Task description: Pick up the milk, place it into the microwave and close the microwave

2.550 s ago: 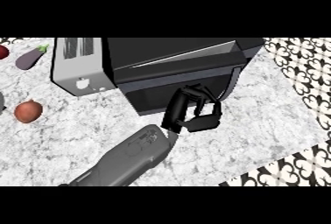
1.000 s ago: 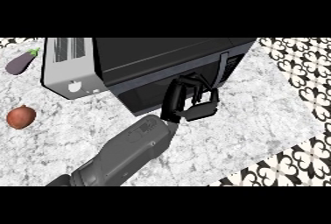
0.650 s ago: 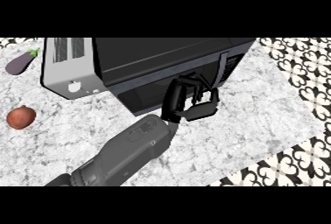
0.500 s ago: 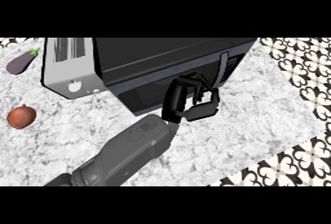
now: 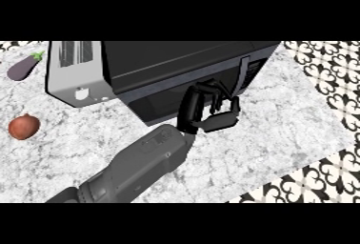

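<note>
The black microwave [image 5: 175, 62] stands at the back of the marble counter, and its dark door [image 5: 151, 102] looks flush with the front. The milk shows nowhere in the head view. My left hand [image 5: 219, 119] is up against the right part of the door, near the control panel [image 5: 249, 71], with its fingers [image 5: 190, 107] curled and pointing to the right and holding nothing. Its grey forearm [image 5: 134, 167] comes in from the lower left. My right hand does not show.
A silver toaster [image 5: 74, 71] stands against the microwave's left side. A purple eggplant [image 5: 25, 66] lies at the far left, and a red-brown onion [image 5: 24, 127] lies nearer on the left. The counter's edge [image 5: 295, 174] runs diagonally at the lower right, with patterned tiles beyond it.
Since 2.5 s ago my left hand has moved slightly closer to the door and the view has shifted a little. Over the last second nothing visibly moves.
</note>
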Controlling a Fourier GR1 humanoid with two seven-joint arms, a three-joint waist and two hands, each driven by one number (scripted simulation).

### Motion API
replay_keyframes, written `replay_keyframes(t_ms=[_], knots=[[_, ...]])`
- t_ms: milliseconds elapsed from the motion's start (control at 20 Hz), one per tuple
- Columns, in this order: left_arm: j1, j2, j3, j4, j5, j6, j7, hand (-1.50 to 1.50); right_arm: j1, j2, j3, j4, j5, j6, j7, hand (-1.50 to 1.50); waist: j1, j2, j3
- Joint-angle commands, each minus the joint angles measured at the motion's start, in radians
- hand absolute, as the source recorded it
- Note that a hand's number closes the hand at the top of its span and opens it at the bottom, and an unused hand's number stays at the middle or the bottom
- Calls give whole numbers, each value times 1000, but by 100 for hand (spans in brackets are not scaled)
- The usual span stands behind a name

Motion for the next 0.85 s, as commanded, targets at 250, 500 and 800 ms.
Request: replay_keyframes(t_ms=[250, 500, 800], knots=[[-76, -1, 23, 80, 46, -23, 9, 150, -47, -37, -12, 82, -54, 37, 5, -150, 3, 16, -1], [-88, -1, 4, 84, 63, -25, 3, 150, -71, -47, -6, 117, -79, 52, 12, -150, 6, 16, 1], [-95, -1, -16, 89, 86, -27, -7, 150, -106, -83, -16, 157, -89, 58, 25, -150, 9, 17, 0]])
